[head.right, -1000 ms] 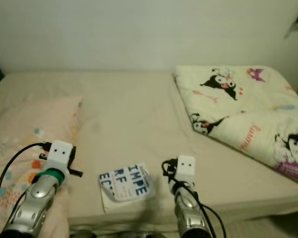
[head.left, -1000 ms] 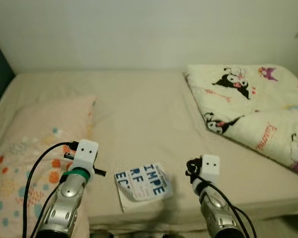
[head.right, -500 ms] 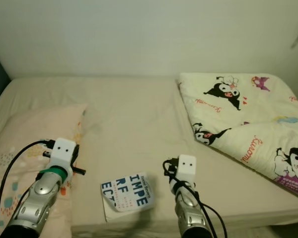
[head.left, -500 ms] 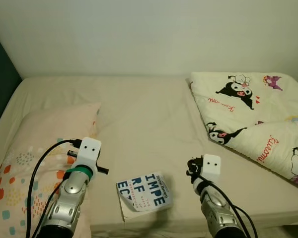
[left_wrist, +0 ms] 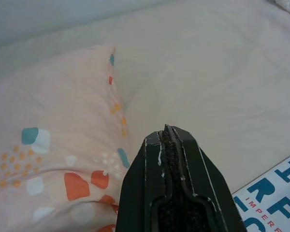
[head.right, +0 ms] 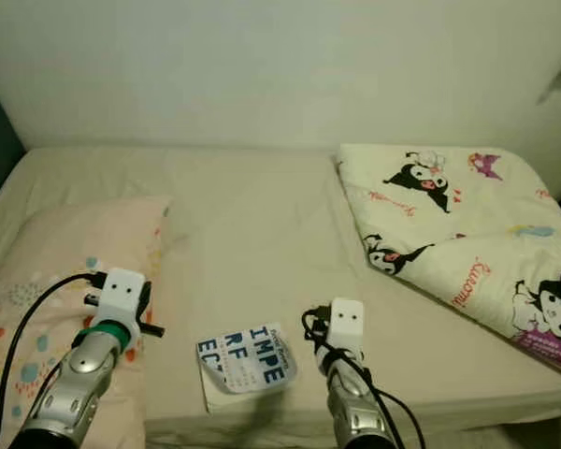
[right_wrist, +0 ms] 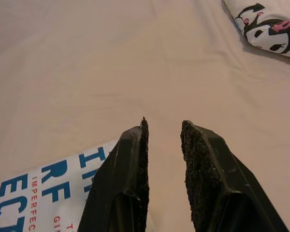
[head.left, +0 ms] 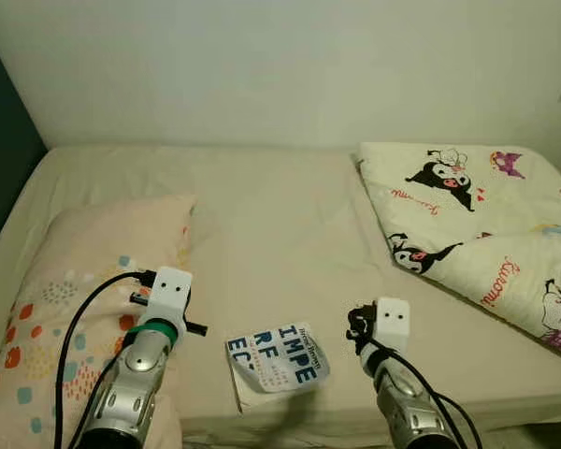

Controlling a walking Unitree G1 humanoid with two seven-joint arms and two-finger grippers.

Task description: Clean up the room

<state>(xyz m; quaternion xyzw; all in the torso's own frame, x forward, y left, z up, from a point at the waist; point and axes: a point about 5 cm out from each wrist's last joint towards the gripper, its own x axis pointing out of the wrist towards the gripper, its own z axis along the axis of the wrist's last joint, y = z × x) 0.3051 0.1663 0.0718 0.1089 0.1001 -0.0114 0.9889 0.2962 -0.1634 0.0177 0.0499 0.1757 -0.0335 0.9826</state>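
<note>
A white book [head.left: 276, 362] with big blue letters lies near the bed's front edge, its cover curling up at one corner. My left gripper [left_wrist: 166, 131] hovers to the left of the book, over the edge of the peach pillow [head.left: 84, 281], fingers pressed shut on nothing. My right gripper [right_wrist: 163, 126] is just right of the book [right_wrist: 43, 193], slightly open and empty above the sheet. A cream blanket [head.left: 486, 234] with cartoon prints lies rumpled at the right side of the bed.
The beige sheet [head.left: 271, 215] stretches flat between pillow and blanket up to the pale wall [head.left: 280, 65]. A dark panel [head.left: 0, 168] borders the bed on the left. The mattress front edge [head.left: 290, 430] runs just below the book.
The camera has shifted, so the whole scene moved in the picture. Both arms stay beside the book, the right one slightly lower and closer to it.
</note>
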